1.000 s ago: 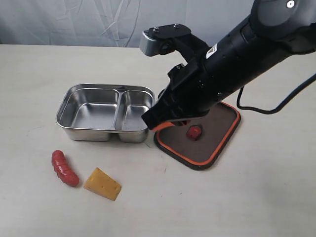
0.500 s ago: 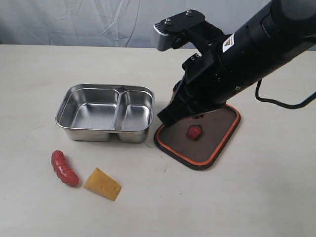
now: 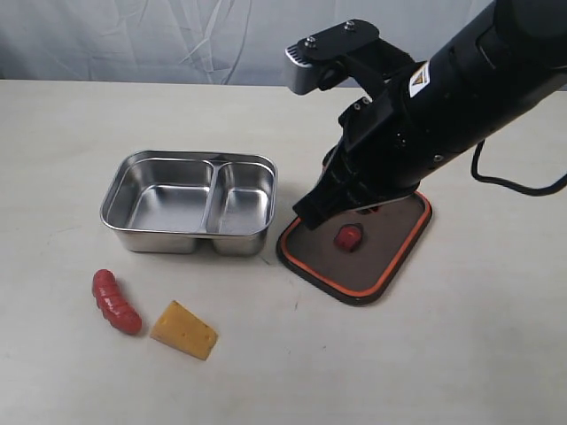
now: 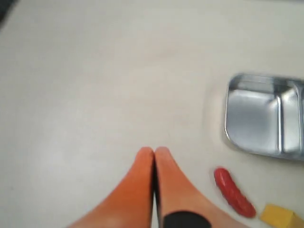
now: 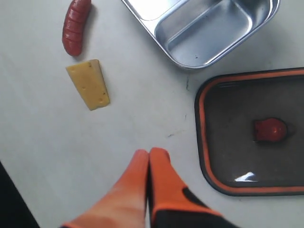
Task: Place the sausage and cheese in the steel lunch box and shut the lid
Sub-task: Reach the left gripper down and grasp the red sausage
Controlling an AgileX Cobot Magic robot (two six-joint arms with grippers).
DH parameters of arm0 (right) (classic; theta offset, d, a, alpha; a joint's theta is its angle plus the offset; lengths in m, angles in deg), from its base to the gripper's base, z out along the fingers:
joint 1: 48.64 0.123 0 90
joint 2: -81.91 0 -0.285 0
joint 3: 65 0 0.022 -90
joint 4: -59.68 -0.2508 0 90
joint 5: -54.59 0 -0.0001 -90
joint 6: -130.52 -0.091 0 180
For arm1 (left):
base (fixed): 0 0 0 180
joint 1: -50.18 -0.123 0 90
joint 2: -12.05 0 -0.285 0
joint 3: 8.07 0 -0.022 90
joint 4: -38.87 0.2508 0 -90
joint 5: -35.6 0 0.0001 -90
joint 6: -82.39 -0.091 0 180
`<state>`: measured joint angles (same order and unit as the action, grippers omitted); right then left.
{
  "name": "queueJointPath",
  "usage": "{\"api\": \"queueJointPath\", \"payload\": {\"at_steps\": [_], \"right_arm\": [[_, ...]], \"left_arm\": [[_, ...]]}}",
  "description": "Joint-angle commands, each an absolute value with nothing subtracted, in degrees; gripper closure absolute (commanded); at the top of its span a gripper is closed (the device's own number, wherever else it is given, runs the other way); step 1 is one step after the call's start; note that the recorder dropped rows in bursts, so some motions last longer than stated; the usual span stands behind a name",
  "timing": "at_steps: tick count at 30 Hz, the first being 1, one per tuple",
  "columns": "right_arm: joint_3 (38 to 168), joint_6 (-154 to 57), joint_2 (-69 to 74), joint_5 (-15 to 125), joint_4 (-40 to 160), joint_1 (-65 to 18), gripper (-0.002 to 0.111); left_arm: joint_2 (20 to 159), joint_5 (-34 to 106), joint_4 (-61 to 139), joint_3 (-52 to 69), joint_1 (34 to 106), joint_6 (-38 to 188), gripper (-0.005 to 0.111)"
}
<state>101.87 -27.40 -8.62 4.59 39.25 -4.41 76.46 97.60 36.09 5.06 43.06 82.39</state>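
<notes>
**Exterior view.** A shiny steel lunch box (image 3: 168, 239) (rounded corners, two compartments, the larger on the left) stands left of centre on a pale, matte desk (image 3: 461, 354). Below it, at the lower left, lies a glossy red sausage (image 3: 116, 302), ridged and slightly curved. Just to its right, not touching it, is a yellow-orange cheese (image 3: 183, 330) wedge pitted with small holes. The lid (image 3: 394, 239) is dark and tinted, with an orange rim and a red centre valve (image 3: 349, 236). It lies flat at centre right, just beside the lunch box. The black right arm (image 3: 425, 115) hangs over the lid's upper-left part.

**Right wrist view.** The right jaws are fully closed, their orange fingers (image 5: 137, 175) pressed together and gripping nothing. They hang above bare desk just beside the lid's edge. The cheese and sausage lie well apart from the tips.

**Left wrist view.** The left jaws are likewise closed (fingers (image 4: 140, 175) together, holding nothing). The sausage is near them without touching, and the lunch box lies farther off.
</notes>
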Motion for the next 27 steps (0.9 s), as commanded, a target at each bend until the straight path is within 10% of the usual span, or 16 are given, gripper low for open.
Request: {"api": "queueJointPath", "payload": {"at_steps": [1,8,20,27], "right_arm": [[102.09,-27.56,-8.01,4.24,39.69,-4.65,0.109],[102.09,-27.56,-8.01,3.66,39.91,-4.65,0.109],[102.09,-27.56,-8.01,1.84,40.34,-4.65,0.109],[102.09,-27.56,-8.01,1.51,40.14,-4.65,0.109]], "left_arm": [[81.87,103.24,33.79,4.11,43.4,85.7,0.107],[86.62,105.57,26.51,4.23,43.4,91.0,0.107],[96.02,97.69,10.69,21.81,43.52,84.88,0.051],[100.13,85.06,4.56,27.03,44.13,83.49,0.047]]}}
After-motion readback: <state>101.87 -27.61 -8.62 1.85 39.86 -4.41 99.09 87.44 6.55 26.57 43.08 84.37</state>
